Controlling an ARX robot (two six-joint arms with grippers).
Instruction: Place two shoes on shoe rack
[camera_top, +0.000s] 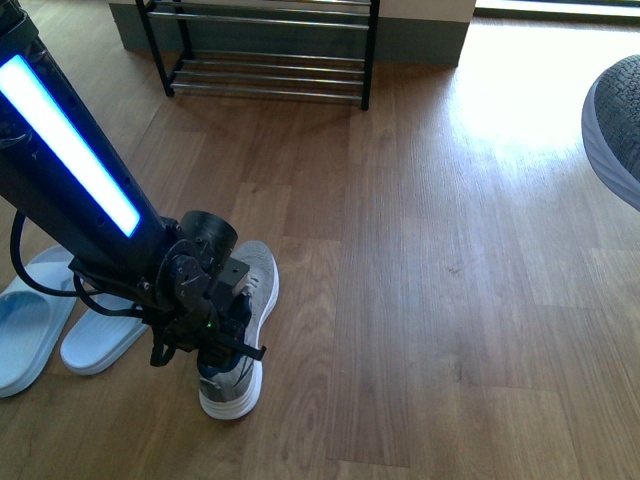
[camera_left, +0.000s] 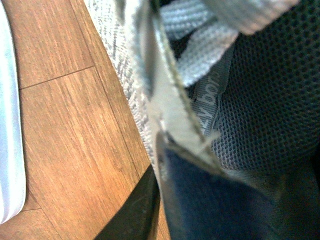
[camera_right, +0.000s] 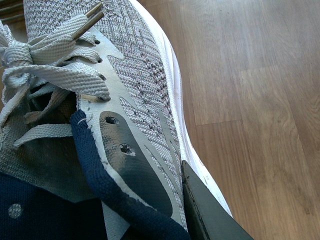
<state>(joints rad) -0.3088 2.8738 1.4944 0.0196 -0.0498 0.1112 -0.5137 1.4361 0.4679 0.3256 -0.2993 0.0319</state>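
One grey sneaker (camera_top: 260, 280) sits low at the floor near the front left, and my left gripper (camera_top: 213, 335) is closing on its collar. The left wrist view shows that sneaker's navy lining (camera_left: 210, 200), with a black finger (camera_left: 135, 215) outside the knit wall. A second grey sneaker (camera_top: 618, 115) hangs raised at the right edge. My right gripper (camera_right: 150, 215) is shut on it, with one dark finger (camera_right: 205, 212) pressed against its side (camera_right: 145, 75). The shoe rack (camera_top: 265, 60), black-framed with chrome bars, stands at the far wall. Two pale blue slides (camera_top: 30, 320) lie at the left.
The left arm with its lit blue strip (camera_top: 70, 145) slants down from the upper left. Bare wood floor (camera_top: 440, 300) stretches from the sneakers to the rack. A bright patch of sunlight (camera_top: 520, 90) falls right of the rack.
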